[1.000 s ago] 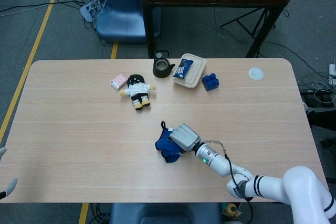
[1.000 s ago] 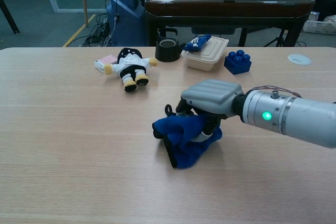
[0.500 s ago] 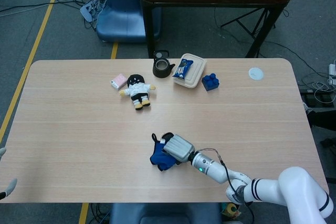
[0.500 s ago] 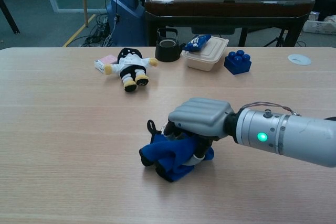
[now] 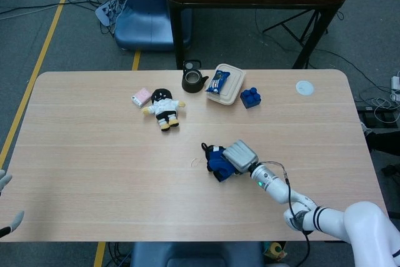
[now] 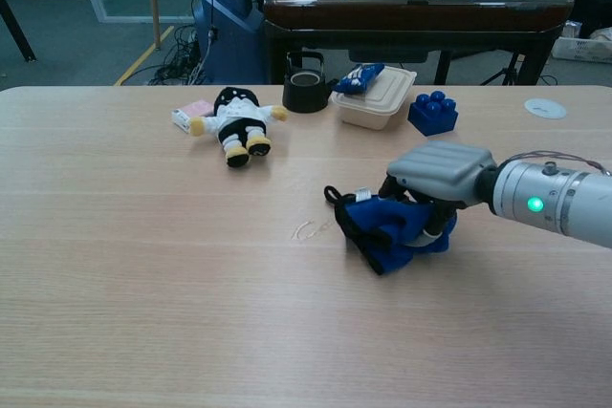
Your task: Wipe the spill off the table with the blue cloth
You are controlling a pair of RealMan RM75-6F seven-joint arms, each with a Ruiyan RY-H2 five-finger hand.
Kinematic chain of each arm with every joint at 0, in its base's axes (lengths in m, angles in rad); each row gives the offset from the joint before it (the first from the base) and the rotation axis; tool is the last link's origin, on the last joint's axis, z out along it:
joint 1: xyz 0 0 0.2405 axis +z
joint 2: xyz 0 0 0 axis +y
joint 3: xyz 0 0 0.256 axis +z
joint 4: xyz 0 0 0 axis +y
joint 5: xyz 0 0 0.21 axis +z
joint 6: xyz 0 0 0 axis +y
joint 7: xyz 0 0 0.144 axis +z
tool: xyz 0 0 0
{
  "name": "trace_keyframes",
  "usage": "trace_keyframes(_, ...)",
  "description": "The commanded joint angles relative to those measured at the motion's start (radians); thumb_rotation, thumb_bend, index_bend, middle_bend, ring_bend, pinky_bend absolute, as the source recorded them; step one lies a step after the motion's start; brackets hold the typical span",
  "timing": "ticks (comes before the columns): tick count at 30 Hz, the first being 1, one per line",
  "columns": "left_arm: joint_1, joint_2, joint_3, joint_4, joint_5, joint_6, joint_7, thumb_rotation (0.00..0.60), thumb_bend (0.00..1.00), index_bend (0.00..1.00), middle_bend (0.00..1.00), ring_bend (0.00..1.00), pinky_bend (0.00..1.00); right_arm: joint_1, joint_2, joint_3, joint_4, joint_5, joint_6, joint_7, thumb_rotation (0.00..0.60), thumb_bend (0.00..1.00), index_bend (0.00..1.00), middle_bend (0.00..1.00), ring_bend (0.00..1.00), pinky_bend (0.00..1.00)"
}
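On top of closed takeout box [image 5: 229,85]: blue snack packet [image 5: 217,80].

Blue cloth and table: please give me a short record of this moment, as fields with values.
cloth: blue cloth, bunched, lying on the table
right hand: right hand on top of the cloth, gripping it
left hand: left hand only at the left edge of the head view, holding nothing
spill: faint wet mark on the wood, just left of the cloth, not covered
far side of table: doll, black teapot, food box, blue brick, white disc
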Motion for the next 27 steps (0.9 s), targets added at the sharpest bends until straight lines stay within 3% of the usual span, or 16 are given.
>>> trace_keyframes(1,0.000,-0.001,0.000,0.000,0.000,0.000,0.002,0.600,0.25,0.12,0.06,0.04,0.07,-0.002,-0.002,0.037,0.052,0.043,-0.009,-0.002,0.600,0.54,0.80,0.66,0.61,0.78)
trace_keyframes(7,0.002,-0.001,0.001,0.001,-0.004,0.001,0.001,0.600,0.25,0.12,0.06,0.04,0.07,0.014,-0.033,0.069,0.076,0.069,-0.023,-0.011,0.600,0.54,0.80,0.66,0.61,0.78)
trace_keyframes(18,0.011,0.002,0.004,0.004,-0.007,0.009,-0.007,0.600,0.25,0.12,0.06,0.04,0.07,0.065,-0.117,0.063,-0.020,0.017,-0.039,-0.035,0.600,0.54,0.80,0.66,0.61,0.78)
trace_keyframes(27,0.012,0.004,0.004,0.002,-0.006,0.011,-0.006,0.600,0.25,0.12,0.06,0.04,0.07,0.110,-0.177,0.089,-0.075,0.000,-0.042,-0.049,0.600,0.54,0.80,0.66,0.61,0.78)
